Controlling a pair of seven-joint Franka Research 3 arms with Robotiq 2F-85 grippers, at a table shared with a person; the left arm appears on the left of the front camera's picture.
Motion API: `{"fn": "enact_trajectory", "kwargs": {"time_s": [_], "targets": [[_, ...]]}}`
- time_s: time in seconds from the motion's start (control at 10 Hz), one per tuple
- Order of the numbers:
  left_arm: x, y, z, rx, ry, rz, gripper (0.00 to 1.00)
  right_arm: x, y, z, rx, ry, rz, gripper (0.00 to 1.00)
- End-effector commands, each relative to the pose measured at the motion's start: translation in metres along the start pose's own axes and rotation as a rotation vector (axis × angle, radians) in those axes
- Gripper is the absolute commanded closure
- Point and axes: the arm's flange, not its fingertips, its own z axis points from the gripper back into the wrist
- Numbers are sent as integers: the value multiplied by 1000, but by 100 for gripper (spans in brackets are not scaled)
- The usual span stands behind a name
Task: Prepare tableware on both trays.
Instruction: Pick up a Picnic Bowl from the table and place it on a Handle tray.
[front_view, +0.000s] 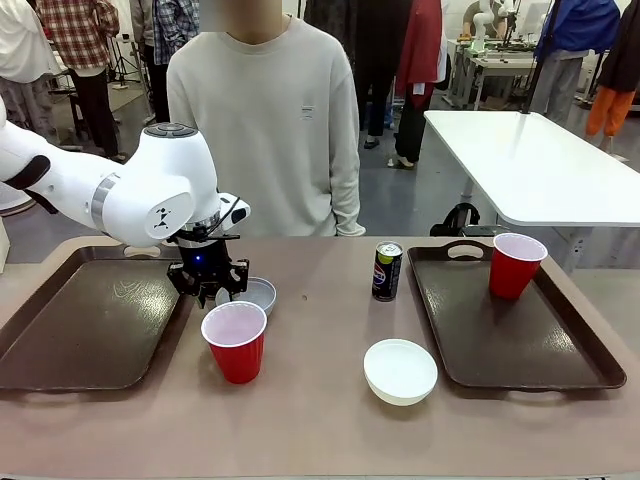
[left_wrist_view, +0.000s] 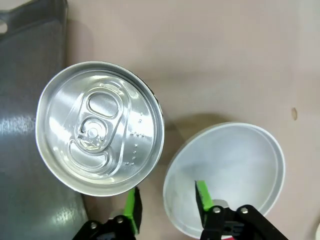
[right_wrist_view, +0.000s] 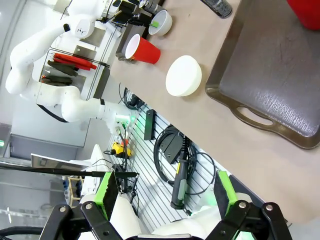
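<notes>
My left gripper (front_view: 210, 288) hangs low over a pale-grey bowl (front_view: 258, 295) beside the left tray (front_view: 80, 330). In the left wrist view its gripper (left_wrist_view: 167, 197) stands open, partly narrowed. One green pad (left_wrist_view: 201, 196) is inside the bowl (left_wrist_view: 235, 165) and the other is outside the rim, beside a silver-topped can (left_wrist_view: 100, 127). A red cup (front_view: 235, 342) stands just in front. Mid-table are a dark can (front_view: 387, 270) and a white bowl (front_view: 400, 371). Another red cup (front_view: 516, 265) stands on the right tray (front_view: 530, 345). My right gripper (right_wrist_view: 165, 200) is open and holds nothing, off the table's edge.
A person in a pale sweatshirt (front_view: 265, 120) stands at the far side, hands out of sight. The left tray's brown floor is bare. A white table (front_view: 540, 160) stands behind on the right. Cables and a slotted panel (right_wrist_view: 165, 150) lie below the table edge.
</notes>
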Motion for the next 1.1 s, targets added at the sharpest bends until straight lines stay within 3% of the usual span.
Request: {"fn": "enact_trajectory", "kwargs": {"time_s": [0.0, 0.1, 0.2, 0.3, 0.5, 0.7, 0.9, 1.0], "targets": [[-3, -5, -6, -1, -25, 64, 100, 1, 0, 0, 8, -5, -2, 0], [-3, -4, -4, -3, -25, 66, 100, 1, 0, 0, 8, -5, -2, 0], [-2, -2, -3, -7, -25, 72, 93, 1, 0, 0, 8, -5, -2, 0], [-2, 1, -3, 20, -22, 92, 100, 1, 0, 0, 8, -5, -2, 0], [-1, 7, 2, 21, -30, 111, 100, 1, 0, 0, 8, -5, -2, 0], [-6, 31, 38, -16, -74, 152, 100, 1, 0, 0, 8, -5, -2, 0], [-34, 84, 102, -130, 19, 112, 100, 1, 0, 0, 8, -5, -2, 0], [-77, 142, 153, -142, -16, 69, 100, 1, 0, 0, 8, -5, -2, 0]]}}
